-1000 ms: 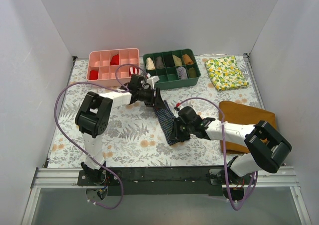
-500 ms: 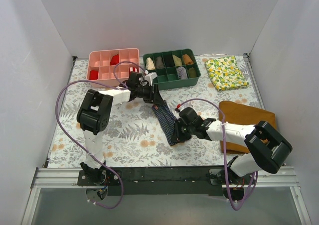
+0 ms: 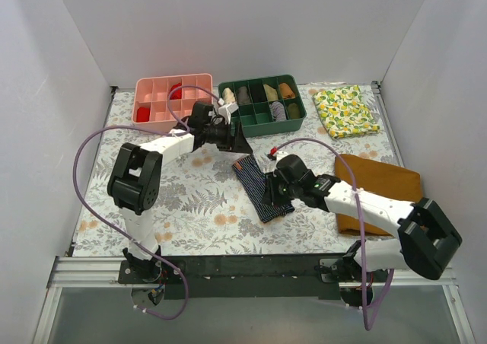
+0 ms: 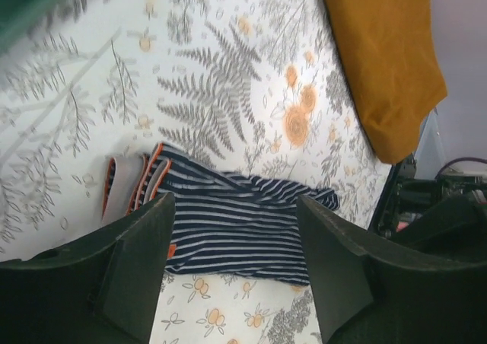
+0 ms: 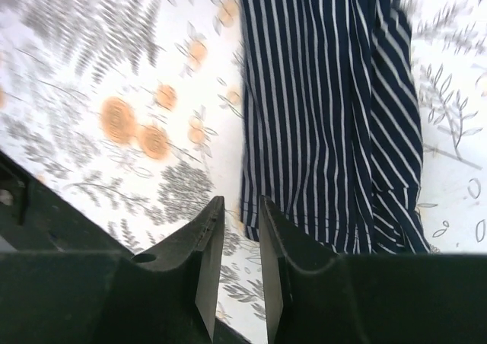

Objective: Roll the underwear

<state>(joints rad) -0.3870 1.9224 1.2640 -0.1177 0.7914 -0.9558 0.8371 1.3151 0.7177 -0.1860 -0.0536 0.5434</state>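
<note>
Fern-print worktop (image 3: 190,199): underwear (image 3: 249,173) lies flat mid-worktop, folded into a narrow strip, likely prepped for rolling. Left pincer (image 4: 234,203) wide open above the waistband end; right pincer (image 5: 237,207) slightly parted, empty, over the opposite end.

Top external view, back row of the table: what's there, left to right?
Pink plastic compartment tray → dark green plastic compartment tray → folded yellow lemon-print cloth.
</note>
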